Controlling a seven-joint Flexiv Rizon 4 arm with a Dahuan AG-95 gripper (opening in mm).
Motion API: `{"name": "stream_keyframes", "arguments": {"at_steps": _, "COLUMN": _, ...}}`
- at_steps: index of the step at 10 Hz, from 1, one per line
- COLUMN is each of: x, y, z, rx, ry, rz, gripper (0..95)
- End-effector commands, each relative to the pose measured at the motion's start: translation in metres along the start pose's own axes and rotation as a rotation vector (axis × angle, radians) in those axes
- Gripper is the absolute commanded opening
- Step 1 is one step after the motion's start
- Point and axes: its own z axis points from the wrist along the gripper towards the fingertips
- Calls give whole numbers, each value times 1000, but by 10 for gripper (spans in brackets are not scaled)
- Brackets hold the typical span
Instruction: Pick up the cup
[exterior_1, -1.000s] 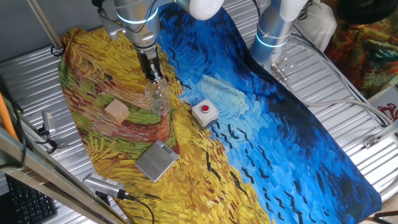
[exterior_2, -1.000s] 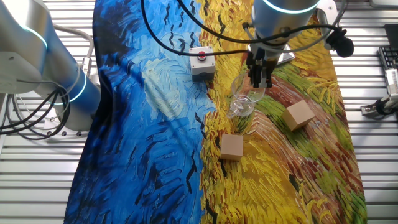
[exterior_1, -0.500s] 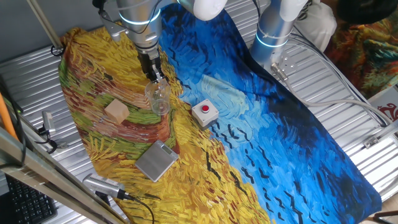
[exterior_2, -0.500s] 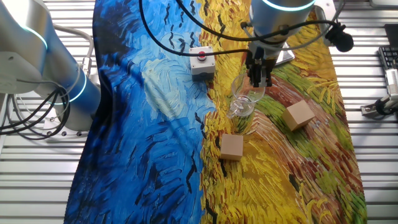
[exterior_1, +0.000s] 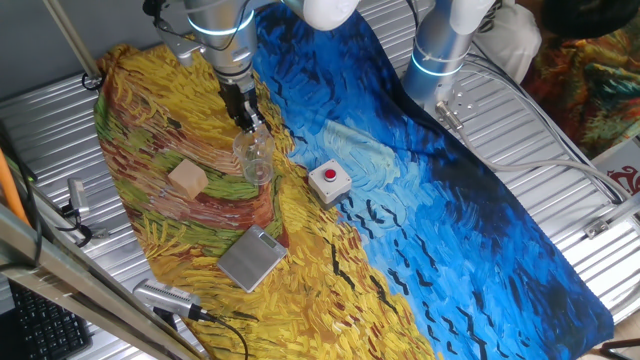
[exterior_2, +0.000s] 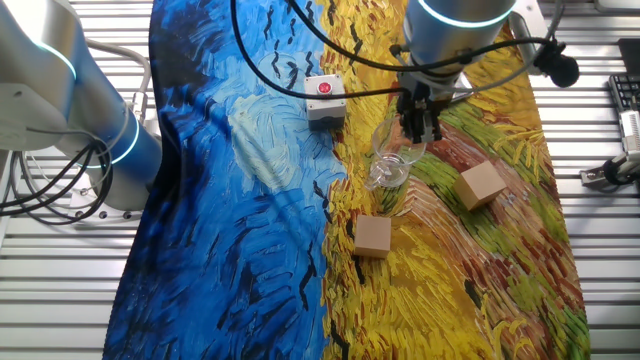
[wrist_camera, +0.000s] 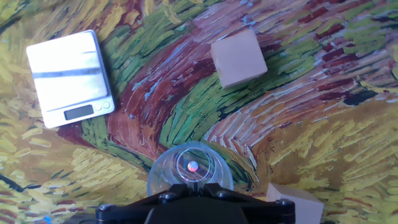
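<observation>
The clear cup (exterior_1: 255, 158) stands upright on the yellow part of the painted cloth, between a tan cube and the red-button box. My gripper (exterior_1: 250, 125) comes down from above, with its fingers closed together above the cup. The other fixed view shows the same: the gripper (exterior_2: 415, 135) above the cup (exterior_2: 389, 165). In the hand view the gripper (wrist_camera: 194, 194) shows only a thin slit between its jaws, and the cup (wrist_camera: 191, 168) sits right below, seen from above. The cup's base touches the cloth.
A tan wooden cube (exterior_1: 187, 178) lies left of the cup and a second cube (exterior_2: 372, 236) lies nearby. A silver scale (exterior_1: 252, 257) lies toward the front. The white box with a red button (exterior_1: 329, 180) is to the right. A second arm's base (exterior_1: 437, 55) stands behind.
The gripper and wrist have shifted very slightly. The cup stays in the same place.
</observation>
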Motion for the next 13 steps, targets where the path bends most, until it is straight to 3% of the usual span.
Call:
{"name": "stream_keyframes", "arguments": {"at_steps": 1, "x": 0, "y": 0, "z": 0, "rx": 24, "ry": -7, "rz": 64, "gripper": 0}}
{"name": "stream_keyframes", "arguments": {"at_steps": 5, "x": 5, "y": 11, "z": -7, "rx": 27, "ry": -9, "rz": 125, "gripper": 0}}
{"name": "stream_keyframes", "arguments": {"at_steps": 10, "x": 9, "y": 15, "z": -9, "rx": 19, "ry": -6, "rz": 109, "gripper": 0}}
{"name": "stream_keyframes", "arguments": {"at_steps": 11, "x": 9, "y": 15, "z": -9, "rx": 20, "ry": -6, "rz": 100, "gripper": 190}}
{"name": "stream_keyframes", "arguments": {"at_steps": 12, "x": 9, "y": 15, "z": -9, "rx": 22, "ry": -6, "rz": 94, "gripper": 190}}
{"name": "stream_keyframes", "arguments": {"at_steps": 13, "x": 9, "y": 15, "z": -9, "rx": 24, "ry": -9, "rz": 88, "gripper": 380}}
